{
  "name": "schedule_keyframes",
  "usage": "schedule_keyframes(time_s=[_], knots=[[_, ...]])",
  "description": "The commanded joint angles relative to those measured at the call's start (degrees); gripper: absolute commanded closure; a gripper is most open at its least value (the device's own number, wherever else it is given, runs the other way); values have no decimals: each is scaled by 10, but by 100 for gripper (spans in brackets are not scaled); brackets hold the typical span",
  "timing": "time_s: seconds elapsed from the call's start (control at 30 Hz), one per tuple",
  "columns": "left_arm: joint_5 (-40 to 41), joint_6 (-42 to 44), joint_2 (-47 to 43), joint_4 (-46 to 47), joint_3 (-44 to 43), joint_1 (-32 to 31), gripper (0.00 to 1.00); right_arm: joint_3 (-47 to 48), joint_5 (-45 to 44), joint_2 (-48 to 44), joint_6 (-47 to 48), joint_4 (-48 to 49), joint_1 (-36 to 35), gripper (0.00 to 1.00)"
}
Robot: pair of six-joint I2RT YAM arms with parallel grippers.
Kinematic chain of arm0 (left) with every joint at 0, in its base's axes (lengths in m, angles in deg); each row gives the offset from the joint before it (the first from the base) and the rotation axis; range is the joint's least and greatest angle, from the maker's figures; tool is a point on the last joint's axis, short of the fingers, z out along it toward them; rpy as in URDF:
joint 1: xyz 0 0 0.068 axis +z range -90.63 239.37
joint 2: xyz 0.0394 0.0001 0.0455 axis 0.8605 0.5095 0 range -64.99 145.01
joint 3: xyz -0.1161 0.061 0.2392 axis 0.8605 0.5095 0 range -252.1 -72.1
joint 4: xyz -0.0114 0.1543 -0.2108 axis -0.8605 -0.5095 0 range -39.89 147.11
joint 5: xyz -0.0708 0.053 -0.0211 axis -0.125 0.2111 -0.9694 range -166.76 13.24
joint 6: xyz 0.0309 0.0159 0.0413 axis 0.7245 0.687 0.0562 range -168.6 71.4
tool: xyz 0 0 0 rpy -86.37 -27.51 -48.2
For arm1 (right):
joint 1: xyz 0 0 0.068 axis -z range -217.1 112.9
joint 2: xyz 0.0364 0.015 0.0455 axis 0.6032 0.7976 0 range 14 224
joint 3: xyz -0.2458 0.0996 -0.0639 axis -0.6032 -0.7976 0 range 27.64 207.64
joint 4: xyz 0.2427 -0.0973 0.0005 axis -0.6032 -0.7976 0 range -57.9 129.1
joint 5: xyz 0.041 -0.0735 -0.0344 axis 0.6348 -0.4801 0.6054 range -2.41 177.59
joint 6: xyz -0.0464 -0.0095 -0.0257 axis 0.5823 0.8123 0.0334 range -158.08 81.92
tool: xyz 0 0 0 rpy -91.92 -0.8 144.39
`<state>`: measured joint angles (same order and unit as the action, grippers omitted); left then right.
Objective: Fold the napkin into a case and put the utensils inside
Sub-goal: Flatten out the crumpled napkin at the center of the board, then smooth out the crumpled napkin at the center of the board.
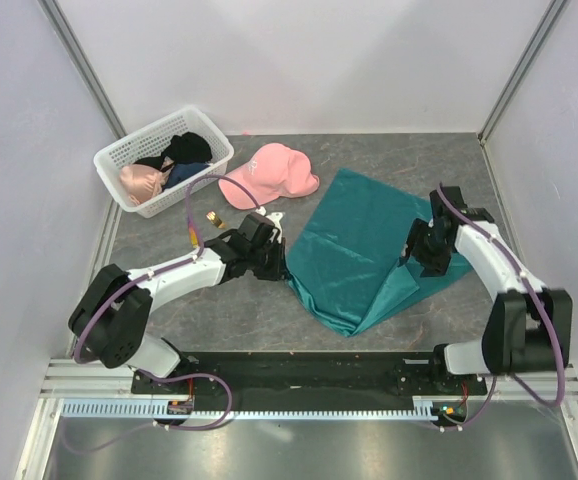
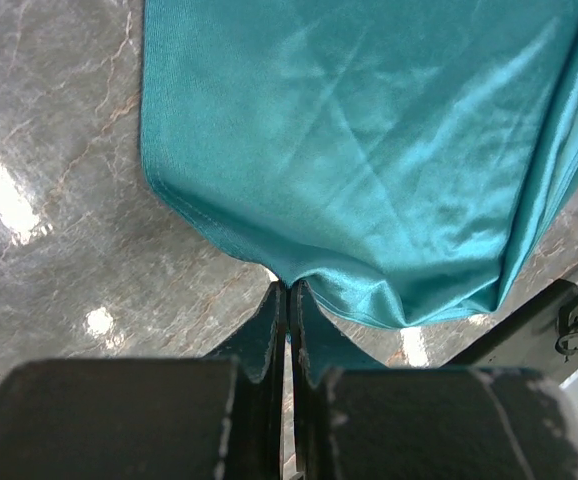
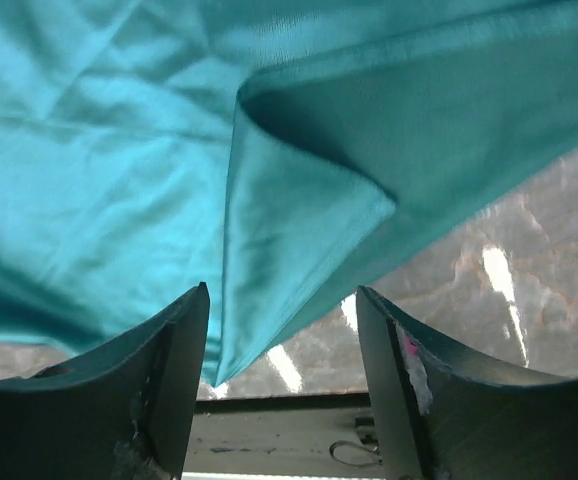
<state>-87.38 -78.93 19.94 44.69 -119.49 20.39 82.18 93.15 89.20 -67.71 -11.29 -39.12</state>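
Table (image 1: 239, 310): grey, marbled, glossy top, closed in by pale walls on three sides.

Carried directly on it:
- White plastic basket (image 1: 119, 150), set at the far left.
- Pink cap (image 1: 269, 175), laid just right of the basket.
- Napkin (image 1: 354, 235), teal, spread right of centre; its near right part is doubled over in a fold, and its far corner is found near the cap.
- Small gold-coloured piece (image 1: 212, 218), laid between basket and napkin; too small for its kind to be told.

Both arms are stretched inward; the left gripper (image 2: 289, 292) is clamped on the napkin (image 1: 354, 235) edge, the right gripper (image 3: 281, 300) is held spread.
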Motion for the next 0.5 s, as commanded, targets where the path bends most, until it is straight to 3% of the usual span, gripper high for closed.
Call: schedule_keyframes(time_s=[0.0,0.1,0.13,0.23,0.27,0.4,0.47], knots=[[9,28,-7,-60,-32,0,97,48,-32,87,60,21,-1,33],[10,29,-17,-114,-48,0,77,63,-41,120,114,39,-1,24],[9,27,-23,-134,-48,0,65,65,-44,126,124,44,0,21],[-2,26,-67,-143,-42,-1,41,71,-21,148,154,77,-1,19],[-4,26,-83,-146,-43,-1,38,71,-12,153,158,93,-1,20],[-23,23,-86,-141,-53,-1,37,85,36,195,165,116,-1,34],[-37,17,-64,-134,-73,-1,48,86,48,208,167,129,-2,37]])
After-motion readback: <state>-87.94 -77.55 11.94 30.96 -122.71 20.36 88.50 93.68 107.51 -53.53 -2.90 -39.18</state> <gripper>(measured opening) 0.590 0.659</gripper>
